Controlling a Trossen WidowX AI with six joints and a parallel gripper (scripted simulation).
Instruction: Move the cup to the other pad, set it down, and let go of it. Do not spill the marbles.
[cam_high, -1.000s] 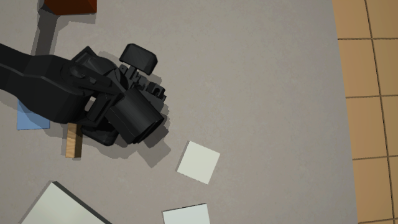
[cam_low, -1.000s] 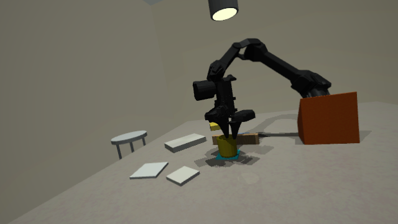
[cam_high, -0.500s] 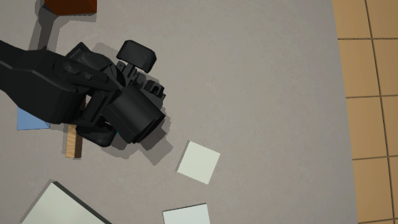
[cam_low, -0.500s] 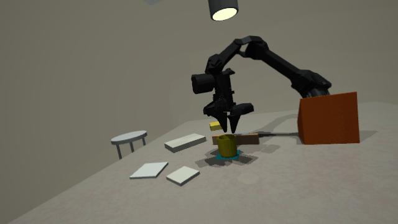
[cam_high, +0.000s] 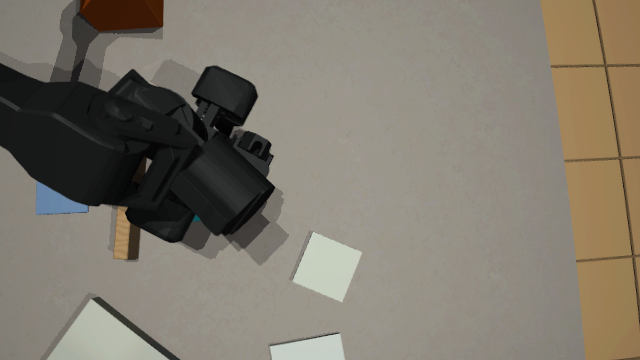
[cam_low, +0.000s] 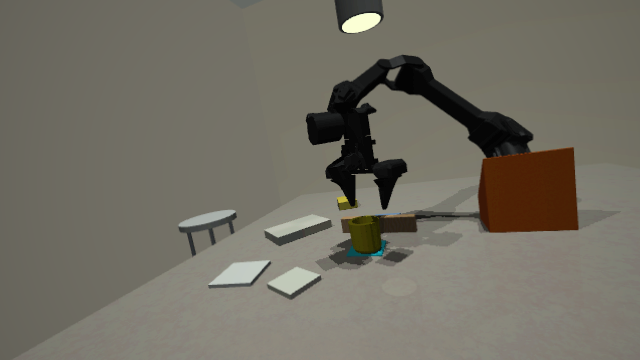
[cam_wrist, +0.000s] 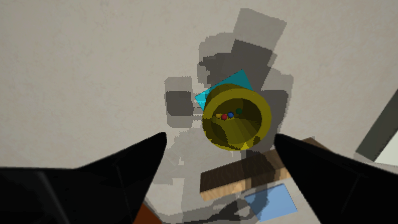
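Observation:
The olive-yellow cup (cam_low: 365, 234) (cam_wrist: 237, 117) stands upright on the teal pad (cam_low: 382, 246) (cam_wrist: 235, 80) (cam_high: 196, 218). Small marbles (cam_wrist: 230, 115) lie inside it on the bottom. My gripper (cam_low: 368, 204) (cam_wrist: 218, 137) is open and empty. It hangs a short way above the cup, with its fingers spread wider than the rim and clear of it. The blue pad (cam_high: 55, 202) (cam_wrist: 272, 200) lies on the far side of a wooden block (cam_high: 122, 240) (cam_low: 402, 224) (cam_wrist: 240, 180). In the overhead view the arm (cam_high: 150, 150) hides the cup.
An orange box (cam_low: 530, 190) (cam_high: 122, 12) stands by the arm's base. White flat slabs (cam_high: 327, 266) (cam_low: 294, 281) (cam_low: 239, 273) (cam_low: 297, 228) lie on the table. A small yellow block (cam_low: 344, 202) sits behind the gripper. A round stool (cam_low: 207, 221) stands off the table's edge.

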